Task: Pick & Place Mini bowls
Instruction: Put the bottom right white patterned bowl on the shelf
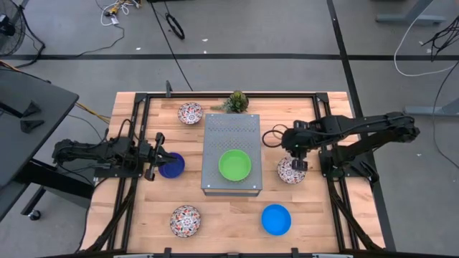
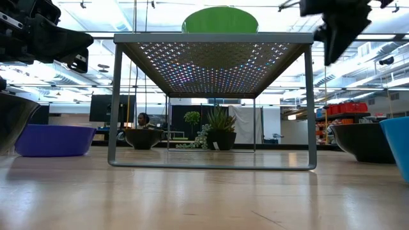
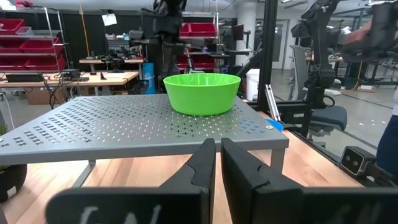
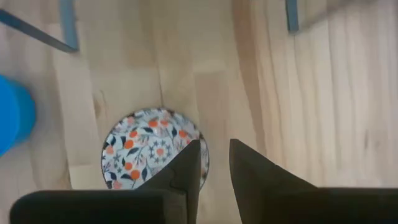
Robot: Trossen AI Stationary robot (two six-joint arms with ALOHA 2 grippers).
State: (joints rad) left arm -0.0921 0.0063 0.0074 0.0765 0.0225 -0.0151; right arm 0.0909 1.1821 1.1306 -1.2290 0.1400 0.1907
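A bright green mini bowl [image 1: 234,164] stands on top of the grey perforated box [image 1: 229,125] at the table's middle. To the box's right a white floral bowl [image 1: 290,172] sits on the wood. My right gripper [image 4: 215,143] hangs above that bowl's edge [image 4: 149,146], pointing steeply down, open, with nothing between its fingers. At the left, my left gripper [image 3: 219,142] waits level and shut, over a dark blue bowl [image 1: 172,165]. Other bowls rest on the table: a light blue one [image 1: 276,219] and two more floral ones [image 1: 190,112] [image 1: 185,220].
A small spiky plant [image 1: 236,101] stands behind the box at the far edge. Black frame rails [image 1: 337,179] run along both sides of the table. Bare wood lies between the box and the near edge. The box's legs [image 2: 114,102] lift its top off the table.
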